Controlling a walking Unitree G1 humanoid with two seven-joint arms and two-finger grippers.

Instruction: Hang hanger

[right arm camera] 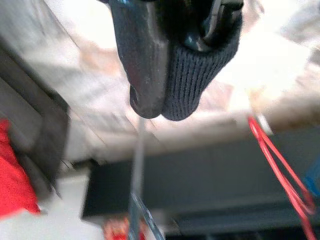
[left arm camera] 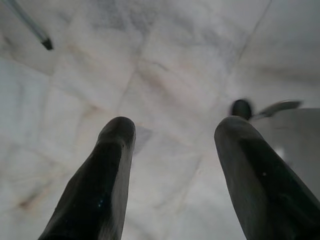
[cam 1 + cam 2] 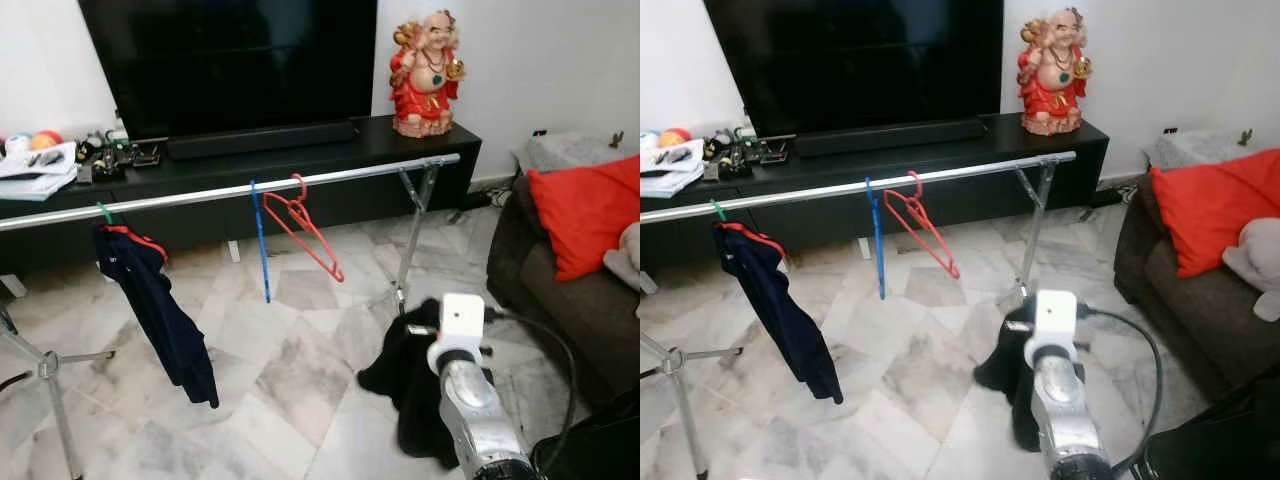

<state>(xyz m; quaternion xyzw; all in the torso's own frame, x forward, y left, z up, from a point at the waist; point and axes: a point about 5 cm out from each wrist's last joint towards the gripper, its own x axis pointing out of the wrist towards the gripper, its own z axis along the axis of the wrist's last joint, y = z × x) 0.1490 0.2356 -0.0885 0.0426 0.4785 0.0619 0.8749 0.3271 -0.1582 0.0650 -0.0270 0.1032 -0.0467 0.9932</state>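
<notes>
A silver clothes rail (image 3: 330,178) runs across the room in front of the TV stand. On it hang a red hanger (image 3: 305,228), a blue hanger (image 3: 260,240) and a navy garment (image 3: 160,300) on a green hook (image 3: 104,212). My right arm (image 3: 462,335) reaches forward low, to the right of the rail's end. A black garment (image 3: 395,375) hangs from its hidden far end down to the floor. In the right wrist view my right gripper (image 1: 170,75) is shut on dark knit fabric (image 1: 200,80), with the red hanger (image 1: 280,165) beyond. My left gripper (image 2: 175,132) is open over bare marble floor.
The rail's right leg (image 3: 412,240) and left tripod foot (image 3: 50,370) stand on the marble floor. Behind are a black TV stand (image 3: 330,150) with a red statue (image 3: 425,70). A dark sofa (image 3: 540,280) with a red cushion (image 3: 585,210) sits at the right.
</notes>
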